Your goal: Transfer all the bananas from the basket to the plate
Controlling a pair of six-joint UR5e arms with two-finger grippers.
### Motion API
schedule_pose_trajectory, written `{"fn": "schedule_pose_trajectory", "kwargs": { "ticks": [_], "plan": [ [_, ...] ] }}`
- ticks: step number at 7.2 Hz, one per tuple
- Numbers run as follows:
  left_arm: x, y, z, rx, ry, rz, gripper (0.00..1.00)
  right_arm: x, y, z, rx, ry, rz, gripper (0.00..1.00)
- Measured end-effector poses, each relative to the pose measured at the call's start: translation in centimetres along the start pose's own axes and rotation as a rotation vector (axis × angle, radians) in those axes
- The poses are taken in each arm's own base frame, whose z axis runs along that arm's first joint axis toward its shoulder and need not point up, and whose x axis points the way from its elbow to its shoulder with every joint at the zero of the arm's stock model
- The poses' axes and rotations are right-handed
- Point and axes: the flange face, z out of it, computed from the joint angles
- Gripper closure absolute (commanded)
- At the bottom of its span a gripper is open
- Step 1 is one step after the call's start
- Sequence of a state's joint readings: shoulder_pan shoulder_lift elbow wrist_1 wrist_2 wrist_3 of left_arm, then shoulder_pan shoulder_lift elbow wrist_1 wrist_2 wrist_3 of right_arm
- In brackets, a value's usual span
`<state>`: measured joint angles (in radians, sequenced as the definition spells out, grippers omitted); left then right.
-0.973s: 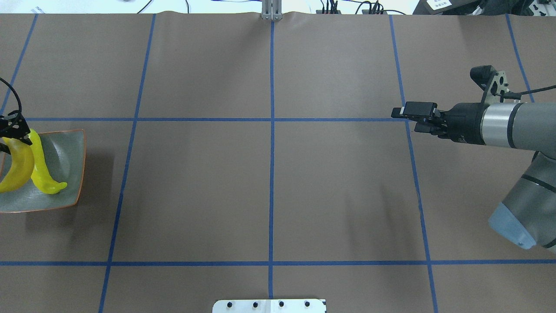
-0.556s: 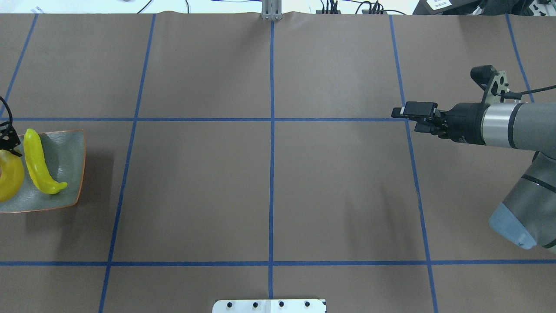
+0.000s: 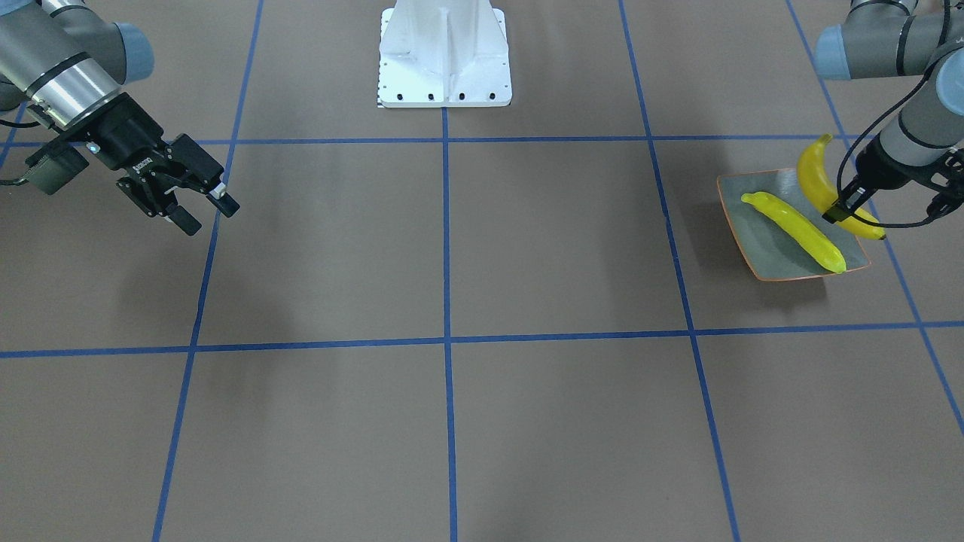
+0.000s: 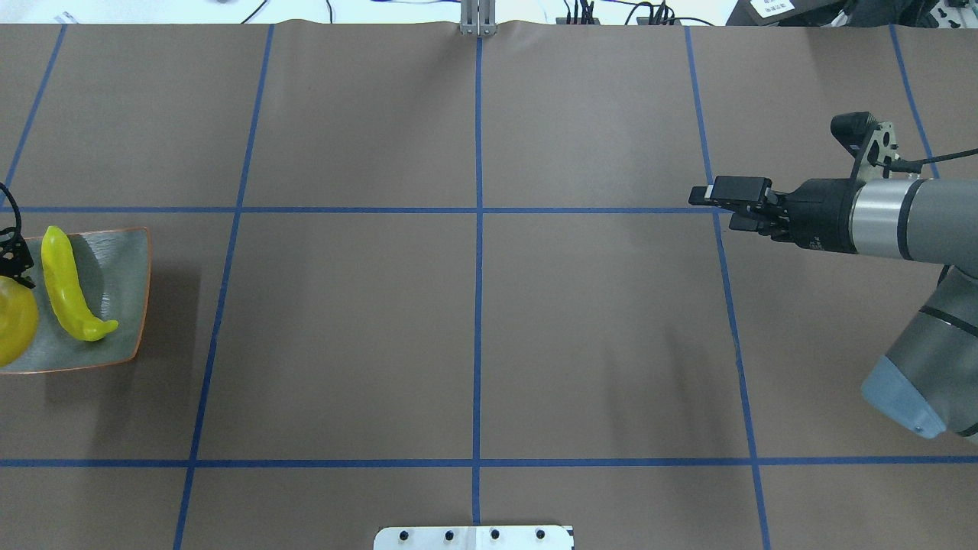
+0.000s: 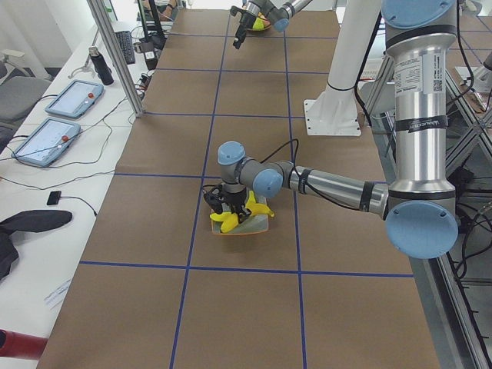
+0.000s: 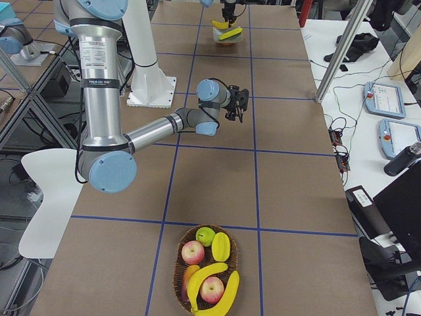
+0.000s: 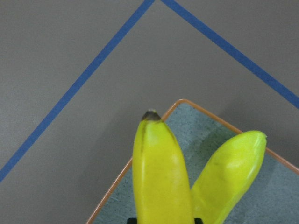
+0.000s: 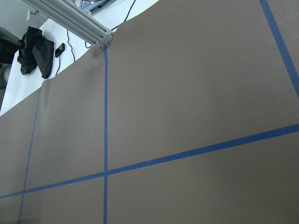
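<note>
Bananas sit in two places. One resting banana [image 3: 794,231] lies flat on the plate [image 3: 734,218], at the end of the surface on the robot's left. The left claw [image 3: 840,212] is clamped on the held banana [image 3: 819,177], which hangs roughly level over the plate's outer half, on the side towards the robot's left. Its long axis runs roughly parallel to the resting banana and just beside it. I judge the coming move to be a short descent and a release into the bare strip between that fruit and the rim. Whether it touches the plate I cannot tell. Two basket bananas [image 6: 227,293] lie in the wicker basket [image 6: 179,260] at the opposite end, shown only in the right side view. The right claw [image 3: 211,214], fingers apart and empty, is the nearer one to that basket.
</note>
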<state>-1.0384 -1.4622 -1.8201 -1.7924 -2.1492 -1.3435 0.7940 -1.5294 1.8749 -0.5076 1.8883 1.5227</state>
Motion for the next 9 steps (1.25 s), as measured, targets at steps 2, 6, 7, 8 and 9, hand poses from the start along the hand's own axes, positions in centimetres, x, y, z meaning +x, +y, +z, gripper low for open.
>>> {"fn": "schedule_pose_trajectory", "kwargs": {
  "ticks": [2,6,7,8,9],
  "plan": [
    [-0.5,0.2,0.5,0.0,-0.011,0.006,0.0,0.0,0.0,0.0,0.001,-0.002,0.001,0.0],
    [0.0,0.7,0.2,-0.008,0.001,0.021,0.0,0.3,0.0,0.0,0.0,0.004,0.004,0.0],
    [0.6,1.2,-0.6,-0.016,0.023,0.034,0.0,0.6,0.0,-0.1,0.0,0.011,0.006,0.0],
    [1.8,2.2,-2.2,-0.033,0.063,0.055,0.0,1.3,-0.1,-0.2,0.002,0.023,0.009,0.0],
    [3.6,3.2,-4.1,-0.046,0.109,0.082,0.0,2.3,-0.4,-0.6,0.008,0.04,0.015,0.0]
  ]
}}
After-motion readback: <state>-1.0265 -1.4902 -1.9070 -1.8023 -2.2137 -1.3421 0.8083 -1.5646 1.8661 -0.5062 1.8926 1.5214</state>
